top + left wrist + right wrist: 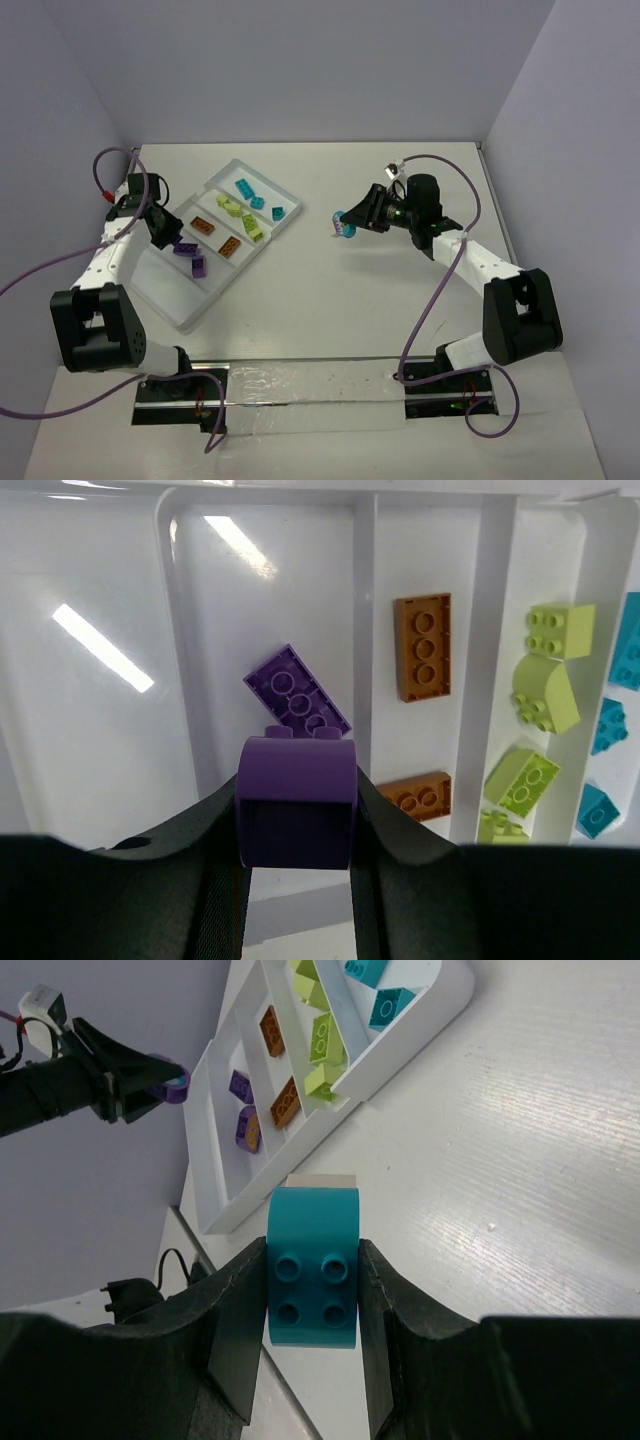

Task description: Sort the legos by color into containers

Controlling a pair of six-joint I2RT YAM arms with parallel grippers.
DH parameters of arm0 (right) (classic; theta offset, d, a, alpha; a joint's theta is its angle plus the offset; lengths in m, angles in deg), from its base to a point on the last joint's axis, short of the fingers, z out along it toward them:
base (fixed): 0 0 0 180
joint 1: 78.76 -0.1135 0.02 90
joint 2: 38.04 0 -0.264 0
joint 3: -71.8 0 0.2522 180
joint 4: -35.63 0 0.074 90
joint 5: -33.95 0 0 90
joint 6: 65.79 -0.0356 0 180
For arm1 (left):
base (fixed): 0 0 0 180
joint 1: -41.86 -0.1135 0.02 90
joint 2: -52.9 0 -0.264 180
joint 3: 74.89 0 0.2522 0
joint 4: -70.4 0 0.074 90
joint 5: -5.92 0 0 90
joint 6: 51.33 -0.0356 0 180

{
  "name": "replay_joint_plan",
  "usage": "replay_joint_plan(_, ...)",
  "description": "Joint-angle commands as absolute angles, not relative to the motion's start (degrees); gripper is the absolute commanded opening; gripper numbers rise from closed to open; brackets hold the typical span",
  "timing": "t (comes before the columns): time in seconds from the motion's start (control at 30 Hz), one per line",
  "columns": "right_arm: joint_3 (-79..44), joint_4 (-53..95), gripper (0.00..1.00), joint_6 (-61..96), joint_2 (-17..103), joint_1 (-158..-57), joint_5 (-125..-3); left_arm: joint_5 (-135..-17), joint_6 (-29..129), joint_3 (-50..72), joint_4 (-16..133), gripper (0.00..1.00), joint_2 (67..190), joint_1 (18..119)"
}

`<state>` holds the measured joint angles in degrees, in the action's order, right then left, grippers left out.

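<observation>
My left gripper (296, 815) is shut on a purple lego (296, 770) and holds it over the white tray (165, 290). It is above the container where an oblong purple lego (297, 692) lies. The containers beside that one hold orange-brown legos (422, 646), then lime green legos (543, 692), then teal legos (608, 725). My right gripper (311, 1285) is shut on a teal lego (311, 1225) with its studs facing the camera. It hangs above the table to the right of the tray (215, 1222), at the teal lego (343, 224) in the top view.
The tray lies at an angle on the left half of the white table (330, 290). Grey walls (300, 70) close the table at the back and on both sides. Purple cables (430, 300) loop from both arms.
</observation>
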<state>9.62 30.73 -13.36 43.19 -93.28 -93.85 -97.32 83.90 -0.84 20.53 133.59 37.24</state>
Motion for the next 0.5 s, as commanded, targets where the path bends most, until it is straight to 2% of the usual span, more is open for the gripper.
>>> replay_joint_plan(0.0,8.4,30.5,0.03,-11.8,40.9,-93.5,-92.8,-100.9,83.5,4.0,20.3,0.12,138.5,36.8)
replay_joint_plan(0.07,8.2,29.9,0.03,-11.4,40.9,-93.5,-92.6,-101.2,83.9,4.3,20.3,0.2,139.8,36.7)
replay_joint_plan(0.13,8.2,29.5,0.03,-11.2,40.7,-93.5,-92.4,-100.8,84.2,4.3,20.9,0.43,140.9,36.5)
replay_joint_plan(0.17,8.2,29.5,0.03,-11.2,40.7,-93.5,-92.3,-100.7,84.2,4.4,21.0,0.51,141.2,36.4)
replay_joint_plan(0.2,8.1,29.5,0.03,-11.2,40.7,-93.5,-92.3,-100.7,84.3,4.5,21.0,0.52,141.5,36.4)
replay_joint_plan(0.27,8.5,29.7,0.03,-11.4,40.6,-93.4,-92.3,-101.0,84.5,5.2,20.0,0.66,142.2,36.3)
replay_joint_plan(0.3,8.5,29.8,0.03,-11.4,40.7,-93.5,-92.3,-101.2,84.6,5.2,19.9,0.68,142.4,36.4)
replay_joint_plan(0.33,8.6,29.9,0.03,-11.5,40.7,-93.5,-92.3,-101.4,84.7,5.2,19.8,0.74,142.5,36.3)
replay_joint_plan(0.47,8.4,29.4,0.03,-11.2,40.8,-93.6,-92.4,-101.1,84.7,4.2,20.5,0.85,141.9,36.2)
